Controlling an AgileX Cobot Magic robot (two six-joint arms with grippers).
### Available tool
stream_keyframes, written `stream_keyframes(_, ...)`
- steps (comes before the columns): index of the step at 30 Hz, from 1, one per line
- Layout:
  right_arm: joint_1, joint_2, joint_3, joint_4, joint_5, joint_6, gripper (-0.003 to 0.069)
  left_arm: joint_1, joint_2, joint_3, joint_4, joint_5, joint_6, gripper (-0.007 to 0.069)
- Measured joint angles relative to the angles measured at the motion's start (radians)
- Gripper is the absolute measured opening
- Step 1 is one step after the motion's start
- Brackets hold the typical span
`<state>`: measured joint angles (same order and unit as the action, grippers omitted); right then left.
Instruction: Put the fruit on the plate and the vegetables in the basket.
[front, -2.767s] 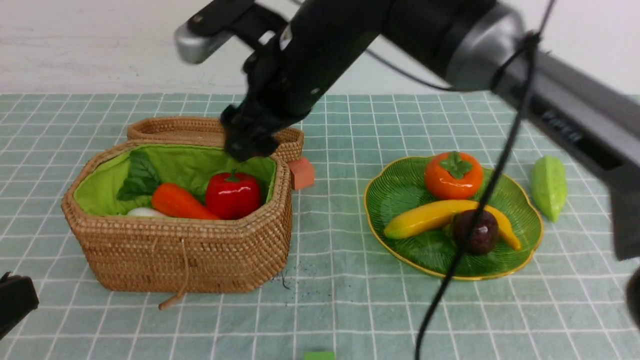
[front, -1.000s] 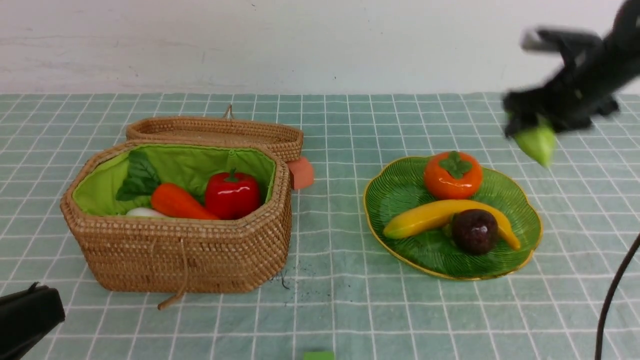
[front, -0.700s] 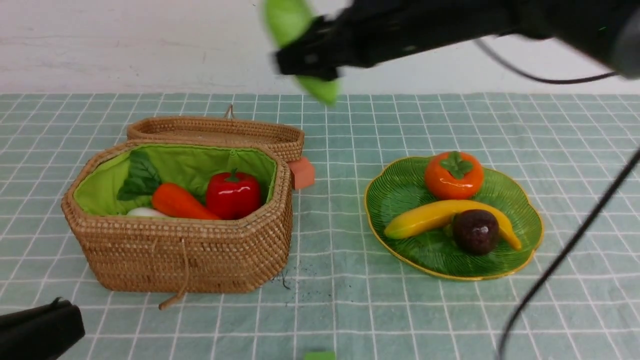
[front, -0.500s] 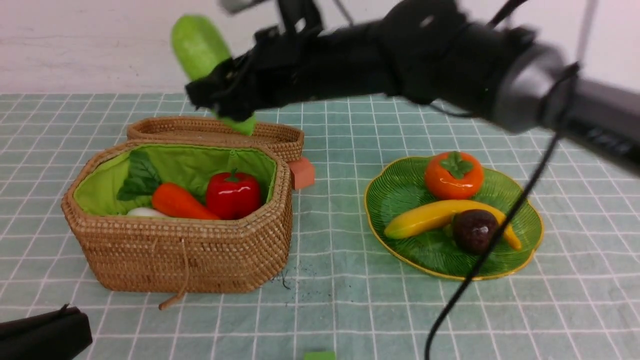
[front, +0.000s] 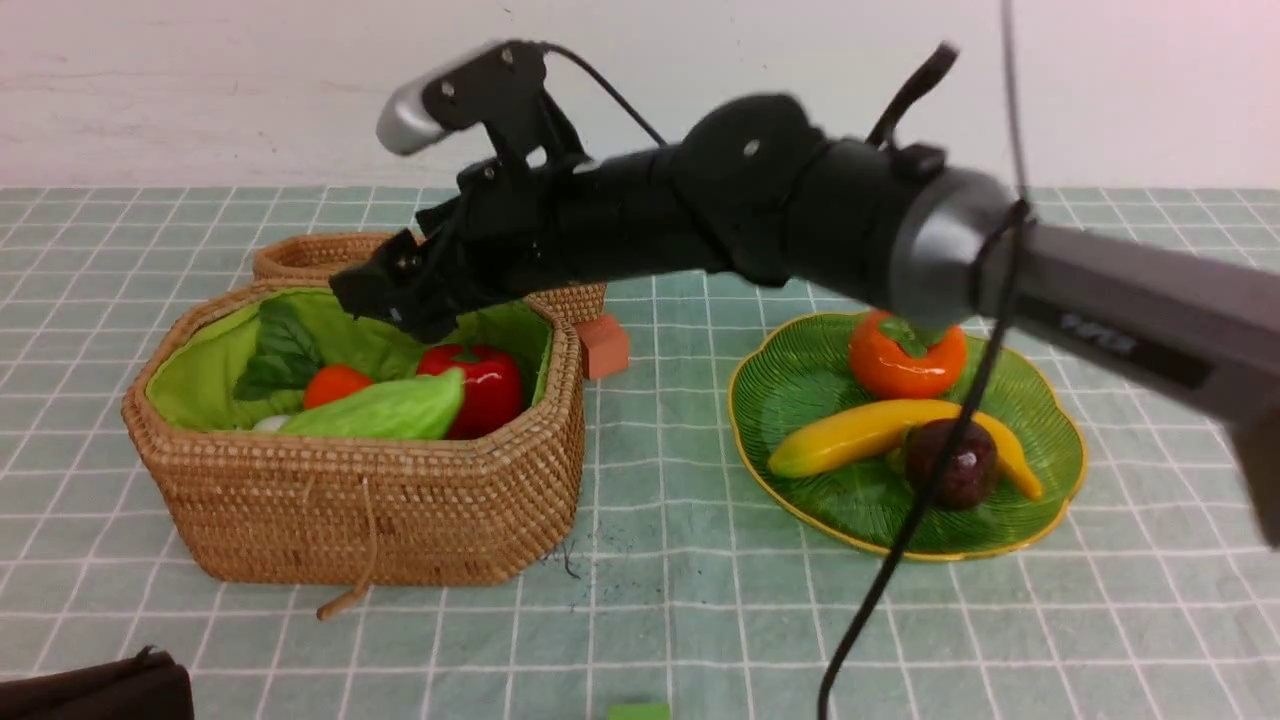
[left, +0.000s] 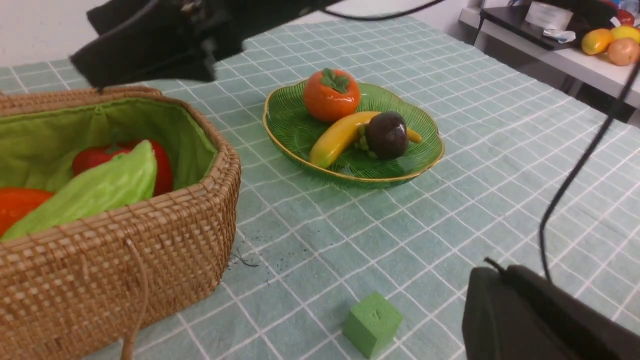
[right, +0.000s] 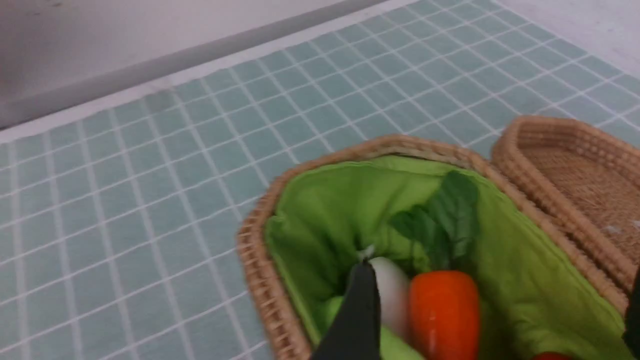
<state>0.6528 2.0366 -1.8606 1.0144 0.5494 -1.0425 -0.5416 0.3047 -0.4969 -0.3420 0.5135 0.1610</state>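
Hovering: my right claw (front: 400, 300) hangs over the far side of the basket (front: 360, 500), fingers apart and holding nothing.
Gourd: the light green gourd (front: 385, 410) lies just below my right claw, inside the basket, resting across the other vegetables, not touching the fingers.
Pepper: the red bell pepper (front: 490, 385) sits just under and beside my right claw, against the gourd's wider end.
Carrot: the carrot (front: 335, 383) is below the claw toward my left, partly hidden by the gourd.
Radish: the white radish (right: 392, 295) lies beside the carrot, right next to one finger (right: 357, 310) in the right wrist view; its green leaves (front: 280, 350) lean on the lining.
Lid: the wicker lid (front: 330, 255) lies open behind the claw.
Plate: the plate (front: 800, 390) is well off to the right of my right claw, on the counter (front: 680, 600).
Fruit: the persimmon (front: 905, 365), banana (front: 850, 435) and mangosteen (front: 955, 465) all lie on the plate.
Left claw: my left claw (left: 530, 315) is raised near the counter edge, well apart from the basket, fingers together.
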Motion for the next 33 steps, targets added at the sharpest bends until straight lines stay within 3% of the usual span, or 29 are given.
stream_keyframes(2, -0.005, -0.042, 0.000, -0.052, 0.064, 0.072, 0.0597, 0.000, 0.000, 0.000, 0.000, -0.005, 0.000, -0.0013)
stream_keyframes(4, -0.025, -0.124, 0.000, -0.162, 0.198, 0.244, 0.0509, 0.000, 0.000, 0.000, 0.000, -0.009, 0.000, -0.0013)
stream_keyframes(7, -0.065, -0.266, -0.002, -0.381, 0.410, 0.515, 0.0322, 0.000, 0.000, 0.000, 0.000, -0.014, 0.000, -0.0013)
stream_keyframes(8, -0.073, -0.297, -0.002, -0.435, 0.461, 0.573, 0.0255, 0.000, 0.000, 0.000, 0.000, -0.017, 0.000, -0.0013)
stream_keyframes(9, -0.074, -0.304, -0.003, -0.461, 0.486, 0.599, 0.0242, 0.000, 0.000, 0.000, 0.000, -0.019, 0.000, -0.0013)
stream_keyframes(12, -0.084, -0.418, -0.003, -0.662, 0.665, 0.761, 0.0033, 0.000, -0.036, 0.020, 0.000, -0.061, 0.001, -0.0013)
stream_keyframes(13, -0.084, -0.439, -0.002, -0.700, 0.683, 0.789, 0.0002, 0.000, -0.056, 0.033, 0.000, -0.078, 0.001, -0.0013)
stream_keyframes(18, -0.084, -0.594, 0.092, -0.848, 0.699, 0.938, -0.0015, 0.000, -0.198, 0.129, -0.004, -0.157, -0.004, -0.0013)
stream_keyframes(20, -0.084, -0.734, 0.233, -0.895, 0.702, 1.030, -0.0010, 0.000, -0.279, 0.211, -0.014, -0.234, -0.007, -0.0013)
stream_keyframes(25, -0.084, -0.969, 0.517, -0.930, 0.709, 1.199, -0.0004, 0.000, -0.312, 0.289, -0.019, -0.343, -0.007, -0.0013)
stream_keyframes(33, -0.084, -1.245, 0.816, -0.946, 0.708, 1.381, 0.0003, 0.000, -0.312, 0.339, -0.020, -0.313, -0.008, -0.0010)
